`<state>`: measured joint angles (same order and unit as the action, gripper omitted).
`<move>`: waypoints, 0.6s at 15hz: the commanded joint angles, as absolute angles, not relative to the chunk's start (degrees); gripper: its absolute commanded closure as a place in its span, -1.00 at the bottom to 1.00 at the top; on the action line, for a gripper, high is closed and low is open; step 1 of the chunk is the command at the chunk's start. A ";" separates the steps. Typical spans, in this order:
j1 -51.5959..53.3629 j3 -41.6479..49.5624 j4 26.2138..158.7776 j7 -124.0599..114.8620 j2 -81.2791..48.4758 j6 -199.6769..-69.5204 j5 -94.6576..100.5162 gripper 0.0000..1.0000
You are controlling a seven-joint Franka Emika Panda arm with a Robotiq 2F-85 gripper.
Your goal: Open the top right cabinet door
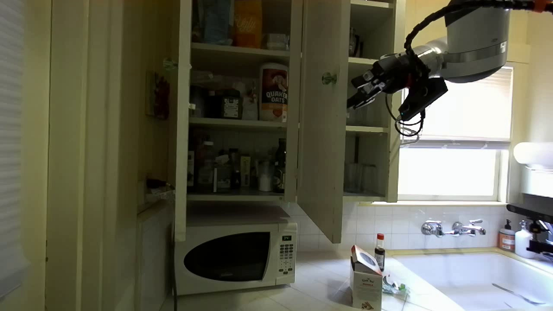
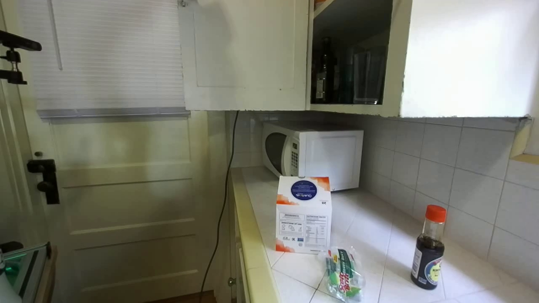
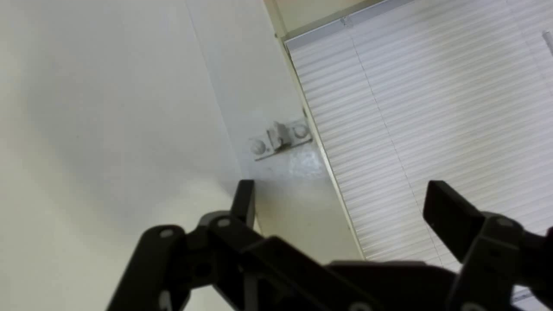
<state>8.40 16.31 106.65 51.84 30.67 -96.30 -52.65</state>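
Note:
The top right cabinet door [image 1: 319, 142] stands swung open in an exterior view, its free edge toward the camera. Its small knob [image 1: 329, 78] is on the face turned away from my gripper. The door's inner face with a recessed panel shows in an exterior view [image 2: 248, 50] and fills the left of the wrist view [image 3: 129, 108]. A small catch [image 3: 281, 138] sits near its free edge. My gripper [image 1: 355, 93] is on the inner side, close to the free edge. In the wrist view my gripper [image 3: 341, 190] is open with nothing between the fingers. Whether a finger touches the door cannot be told.
A matching door [image 1: 181, 129] stands edge-on at the left. Shelves hold food packs and an oats canister [image 1: 273, 93]. Below are a microwave [image 1: 235, 259], a box [image 2: 303, 214], a sauce bottle [image 2: 428, 252], a sponge pack [image 2: 343, 273] and a sink [image 1: 475, 259].

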 commanded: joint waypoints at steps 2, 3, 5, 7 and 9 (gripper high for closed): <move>5.20 14.42 104.62 51.54 28.78 -91.77 -53.44 -1.00; 4.80 14.53 104.05 51.82 28.85 -90.41 -52.95 -1.00; 4.00 15.68 102.24 52.55 29.21 -86.15 -53.10 -1.00; 2.76 16.90 100.25 53.47 29.79 -82.49 -53.20 -1.00; 0.56 17.49 97.99 53.56 30.16 -80.15 -51.29 -1.00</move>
<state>3.50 16.55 101.34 52.81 29.91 -84.96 -53.14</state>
